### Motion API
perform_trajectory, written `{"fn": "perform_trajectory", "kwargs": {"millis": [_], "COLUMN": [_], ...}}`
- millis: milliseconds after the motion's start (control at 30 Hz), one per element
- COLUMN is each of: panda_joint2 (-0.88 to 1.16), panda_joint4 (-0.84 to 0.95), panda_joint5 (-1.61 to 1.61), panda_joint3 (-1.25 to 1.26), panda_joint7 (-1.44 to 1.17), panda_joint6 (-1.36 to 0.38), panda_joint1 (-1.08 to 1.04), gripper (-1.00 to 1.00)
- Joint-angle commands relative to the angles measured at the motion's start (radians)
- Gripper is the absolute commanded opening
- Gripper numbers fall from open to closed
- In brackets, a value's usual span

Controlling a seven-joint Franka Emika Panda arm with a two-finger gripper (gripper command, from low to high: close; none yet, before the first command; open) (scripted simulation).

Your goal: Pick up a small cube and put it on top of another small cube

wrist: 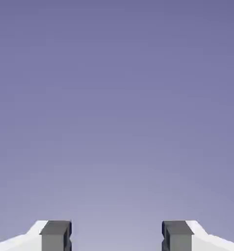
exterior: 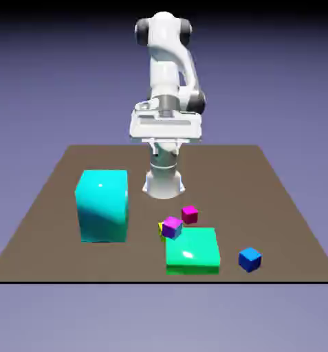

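Going by a clock face laid over the exterior view, centred on the pink cube [exterior: 189, 214]: sitting on the table [exterior: 49, 258], out of the claw [wrist: 117, 238]. Hanging over the table between 11 and 12, jaws standing wide apart, so definitely open and gripping nothing, with just plain backdrop [wrist: 117, 112] showing between the tips in the hand view. Spotting the green block [exterior: 192, 249] at 6, near the pink cube, and the purple cube [exterior: 171, 227] at 8. Peeking out by that one, also around 8, mostly hidden: something yellow [exterior: 161, 230]. Can't tell if touching. Finding the blue cube [exterior: 249, 259] at 4 and the big cyan block [exterior: 103, 206] at 9, well apart.
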Motion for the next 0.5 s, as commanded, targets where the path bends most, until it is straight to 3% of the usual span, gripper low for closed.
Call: {"fn": "perform_trajectory", "kwargs": {"millis": [0, 467], "panda_joint2": [0.000, -0.002], "panda_joint4": [-0.007, -0.108], "panda_joint5": [0.038, 0.576], "panda_joint3": [0.036, 0.544], "panda_joint7": [0.016, 0.244], "panda_joint6": [-0.018, -0.271], "panda_joint1": [-0.018, -0.269], "gripper": [0.00, 0.00]}}
